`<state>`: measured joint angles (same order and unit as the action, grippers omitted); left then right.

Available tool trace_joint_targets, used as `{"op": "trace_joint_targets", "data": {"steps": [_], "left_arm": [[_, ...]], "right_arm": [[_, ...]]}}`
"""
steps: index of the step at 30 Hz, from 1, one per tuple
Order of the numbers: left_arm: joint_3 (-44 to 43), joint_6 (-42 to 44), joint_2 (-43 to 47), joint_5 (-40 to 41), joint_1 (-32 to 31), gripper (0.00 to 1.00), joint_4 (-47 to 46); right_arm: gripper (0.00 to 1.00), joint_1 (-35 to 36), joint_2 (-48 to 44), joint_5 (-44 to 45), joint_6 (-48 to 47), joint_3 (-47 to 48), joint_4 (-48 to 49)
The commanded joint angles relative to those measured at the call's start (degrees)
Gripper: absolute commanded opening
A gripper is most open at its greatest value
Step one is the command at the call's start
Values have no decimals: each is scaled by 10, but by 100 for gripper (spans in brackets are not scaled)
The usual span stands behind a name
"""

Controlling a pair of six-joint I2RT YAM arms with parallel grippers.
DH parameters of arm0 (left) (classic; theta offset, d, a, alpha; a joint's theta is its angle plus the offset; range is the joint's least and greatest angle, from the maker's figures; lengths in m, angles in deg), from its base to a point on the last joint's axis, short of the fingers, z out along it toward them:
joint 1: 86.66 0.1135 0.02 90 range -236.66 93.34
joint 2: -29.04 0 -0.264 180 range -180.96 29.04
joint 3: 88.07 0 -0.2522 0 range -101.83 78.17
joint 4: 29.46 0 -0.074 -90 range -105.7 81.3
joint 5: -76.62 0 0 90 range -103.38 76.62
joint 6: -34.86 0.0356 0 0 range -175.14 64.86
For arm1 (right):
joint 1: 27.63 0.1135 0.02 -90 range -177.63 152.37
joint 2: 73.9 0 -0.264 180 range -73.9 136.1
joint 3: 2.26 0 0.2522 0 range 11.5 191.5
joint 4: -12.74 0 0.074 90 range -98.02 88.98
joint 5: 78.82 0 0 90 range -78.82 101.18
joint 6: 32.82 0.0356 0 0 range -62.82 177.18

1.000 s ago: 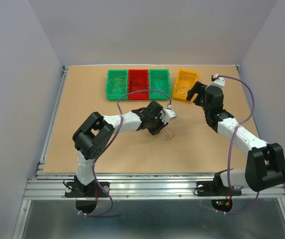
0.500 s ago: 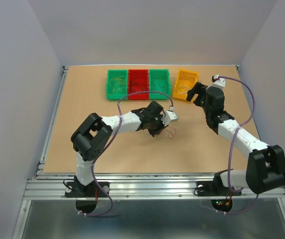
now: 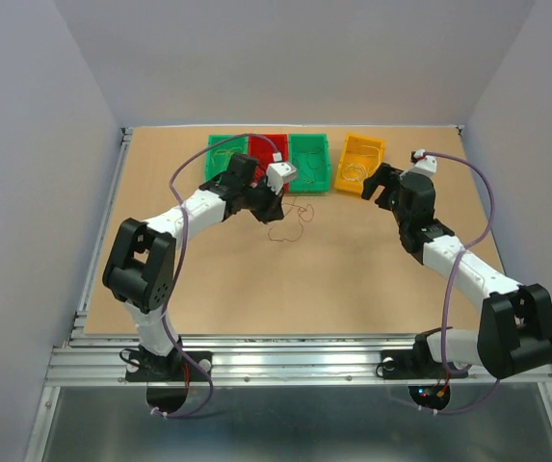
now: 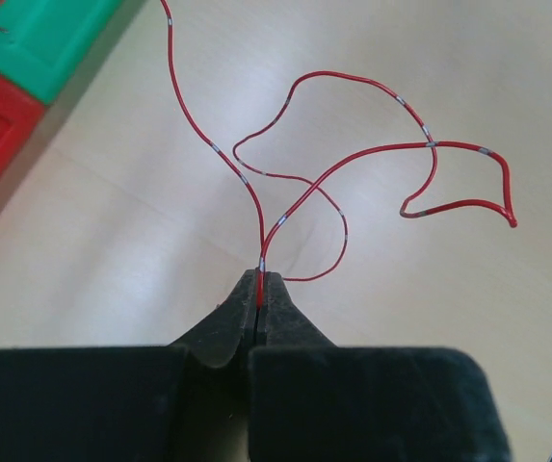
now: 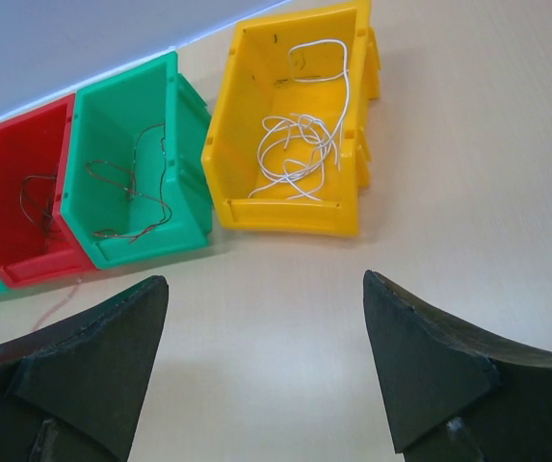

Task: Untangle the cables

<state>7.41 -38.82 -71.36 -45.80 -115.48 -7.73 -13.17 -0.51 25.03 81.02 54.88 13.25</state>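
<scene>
Table [image 3: 353, 279]: tan board. My two arms reach from its near edge toward the far side.
Left arm [image 3: 194, 204]: stretched far and a little right, its wrist just near the row of bins.
Right arm [image 3: 454, 265]: angled far and left, its wrist just near the yellow bin.
Yellow bin [image 5: 285, 217]: right end of the row at the far side, set slightly apart from the others. A loose bundle of white cables [image 5: 300, 144] lies inside.
Green bin [image 5: 131, 245]: just left of the yellow one, holding a few thin dark cables [image 5: 126, 178].
Red bin [image 5: 35, 265]: touching that green bin's left side, with a thin wire [image 5: 35, 192] inside.
Far-left green bin [image 3: 213, 164]: left end of the row, partly behind my left arm.
Right gripper [image 5: 264, 281]: fingers spread wide, nothing between them, above bare table near the yellow bin.
Left gripper [image 4: 259, 279]: fingertips pressed together, pinching one red cable.
Red cable [image 4: 430, 144]: thin, with pale bands. It loops out from my left fingertips over the table just near the red and green bins. I cannot tell whether it touches the board.
</scene>
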Motion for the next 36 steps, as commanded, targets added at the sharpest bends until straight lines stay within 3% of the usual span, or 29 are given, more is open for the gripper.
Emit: {"op": "trace_joint_targets", "data": {"steps": [1,7,11,17,23,36], "left_arm": [[-24,-47,38,-43,53,0,-50],[-43,-119,45,-35,126,0,-110],[-137,-147,12,-19,147,0,-102],[-278,-136,-128,30,148,0,-32],[-350,-134,-213,25,149,0,-9],[-274,-140,-71,13,145,0,-49]], "right_arm": [[87,0,-18,-4,3,-6,36],[87,0,-13,-6,3,-6,38],[87,0,-6,-13,4,-3,41],[86,0,2,-14,3,-1,41],[86,0,1,-14,2,-4,41],[86,0,8,-20,4,-5,45]]}}
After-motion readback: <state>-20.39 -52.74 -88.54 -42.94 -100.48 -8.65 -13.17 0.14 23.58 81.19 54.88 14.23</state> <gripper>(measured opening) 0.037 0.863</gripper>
